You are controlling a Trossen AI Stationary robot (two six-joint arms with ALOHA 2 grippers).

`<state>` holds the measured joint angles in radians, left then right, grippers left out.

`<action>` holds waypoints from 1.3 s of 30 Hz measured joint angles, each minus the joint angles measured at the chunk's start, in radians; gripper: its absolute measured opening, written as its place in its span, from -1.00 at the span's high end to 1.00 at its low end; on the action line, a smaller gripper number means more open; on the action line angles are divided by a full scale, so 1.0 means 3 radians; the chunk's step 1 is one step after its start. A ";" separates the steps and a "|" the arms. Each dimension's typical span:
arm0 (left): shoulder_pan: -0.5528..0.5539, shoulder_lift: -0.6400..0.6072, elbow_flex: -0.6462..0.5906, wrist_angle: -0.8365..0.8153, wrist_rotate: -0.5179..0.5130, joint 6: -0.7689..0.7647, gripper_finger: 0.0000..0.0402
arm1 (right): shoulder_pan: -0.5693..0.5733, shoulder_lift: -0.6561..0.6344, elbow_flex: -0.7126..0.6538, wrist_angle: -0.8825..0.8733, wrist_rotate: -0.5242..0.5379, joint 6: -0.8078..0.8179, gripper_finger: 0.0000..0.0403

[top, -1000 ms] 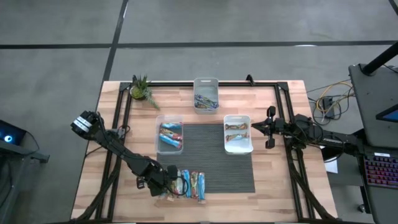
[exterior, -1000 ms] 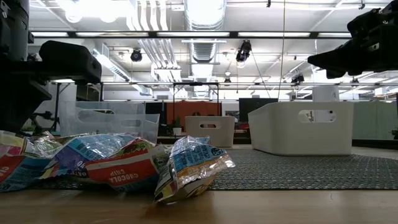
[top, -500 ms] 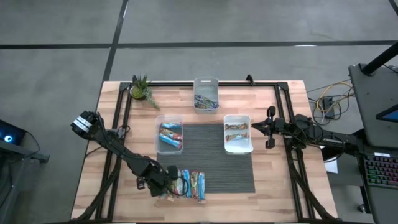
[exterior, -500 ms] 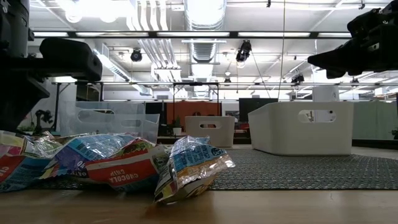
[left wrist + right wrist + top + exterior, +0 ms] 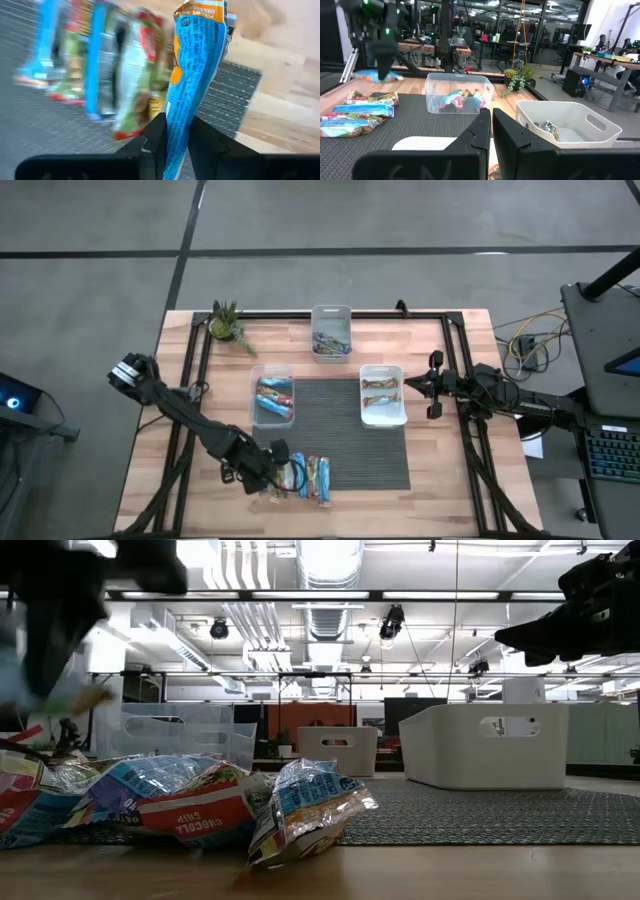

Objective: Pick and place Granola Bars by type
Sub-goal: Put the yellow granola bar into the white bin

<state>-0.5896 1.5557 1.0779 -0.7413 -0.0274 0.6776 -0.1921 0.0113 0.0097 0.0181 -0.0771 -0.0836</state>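
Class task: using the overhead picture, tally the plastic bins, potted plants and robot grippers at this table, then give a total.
Plastic bins: 3 (clear bin, white bin, far bin)
Potted plants: 1 (potted plant)
Robot grippers: 2 (left gripper, shut on a blue granola bar by the loose bars; right gripper, shut, beside the white bin)
Total: 6

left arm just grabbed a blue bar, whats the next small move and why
Probably carry it toward the clear bin, which already holds blue-wrapped bars. The left gripper is shut on a blue granola bar, lifted off the row of bars on the mat. The right gripper waits beside the white bin.
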 joint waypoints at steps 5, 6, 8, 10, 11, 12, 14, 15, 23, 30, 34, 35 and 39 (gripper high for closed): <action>0.0071 -0.0184 0.0222 -0.0191 -0.0130 -0.0163 0.74 | -0.0001 0.0000 0.0000 0.0000 0.0000 0.0005 0.96; 0.0096 -0.0225 0.0260 -0.0224 -0.0158 -0.0209 0.74 | 0.0000 0.0000 0.0000 0.0000 0.0001 0.0003 0.96; 0.0157 -0.0305 0.0332 -0.0311 -0.0221 -0.0283 0.74 | -0.0001 0.0000 0.0000 0.0000 0.0000 -0.0011 0.96; 0.0215 -0.0374 0.0385 -0.0334 -0.0310 -0.0347 0.74 | 0.0000 0.0001 -0.0001 0.0000 0.0001 -0.0002 0.96; 0.0249 -0.0409 0.0410 -0.0358 -0.0366 -0.0378 0.74 | -0.0001 0.0005 -0.0001 0.0000 0.0000 0.0006 0.96; 0.0283 -0.0441 0.0435 -0.0384 -0.0428 -0.0415 0.74 | 0.0000 0.0007 0.0000 0.0000 0.0000 0.0004 0.96; 0.0361 -0.0507 0.0472 -0.0385 -0.0562 -0.0484 0.74 | 0.0000 0.0009 0.0000 0.0000 0.0001 -0.0011 0.96; 0.0402 -0.0532 0.0488 -0.0386 -0.0626 -0.0517 0.74 | 0.0000 0.0008 0.0000 0.0000 0.0000 -0.0009 0.96; 0.0686 -0.0585 0.0603 -0.0269 -0.0803 -0.0834 0.74 | 0.0000 0.0008 0.0000 0.0000 0.0000 0.0003 0.96; 0.0928 -0.0588 0.0755 0.0317 -0.0734 -0.0856 0.74 | -0.0001 0.0008 0.0000 0.0000 0.0000 0.0005 0.96; 0.1062 -0.0588 0.0840 0.0487 -0.0737 -0.0871 0.74 | 0.0000 0.0008 0.0000 0.0000 0.0001 -0.0010 0.96; 0.1090 -0.0588 0.0851 0.0501 -0.0737 -0.0872 0.74 | 0.0000 0.0008 0.0000 0.0000 0.0000 -0.0007 0.96; 0.1189 -0.0588 0.0857 0.0598 -0.0706 -0.0871 0.74 | 0.0000 0.0008 0.0000 0.0000 0.0001 -0.0008 0.96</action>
<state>-0.2329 1.3792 1.3350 -0.5618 -0.2393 0.4162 -0.1921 0.0135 0.0097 0.0181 -0.0769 -0.0861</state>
